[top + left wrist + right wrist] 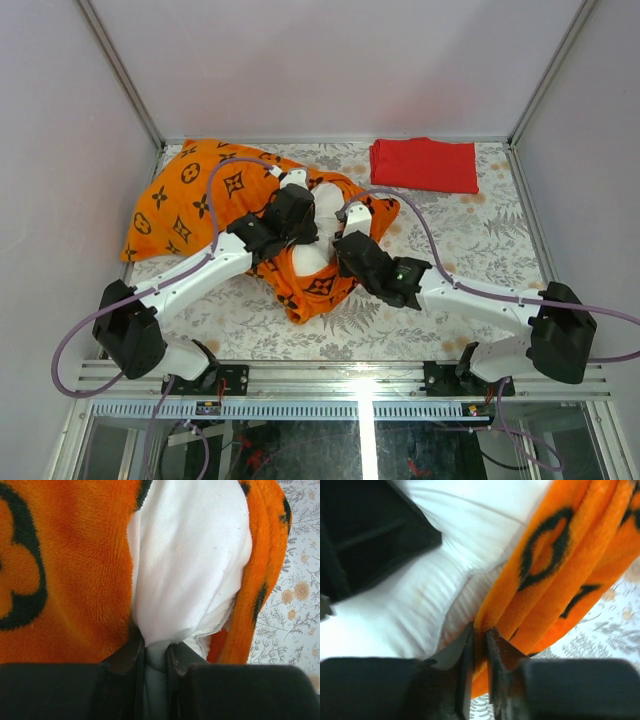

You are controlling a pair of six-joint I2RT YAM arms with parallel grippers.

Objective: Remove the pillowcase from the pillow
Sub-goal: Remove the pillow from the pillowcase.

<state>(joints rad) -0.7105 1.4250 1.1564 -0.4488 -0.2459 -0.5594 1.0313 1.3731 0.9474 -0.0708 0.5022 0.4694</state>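
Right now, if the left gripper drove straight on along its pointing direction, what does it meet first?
The white pillow: the left gripper has its fingers pinched on that fabric, so no gap ahead. Orange pillowcase flanks both sides.

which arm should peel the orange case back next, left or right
Right, likely. The right gripper has the pillowcase edge between its fingers, so it can pull away. The left gripper pinches the white pillow, so it serves better as anchor.
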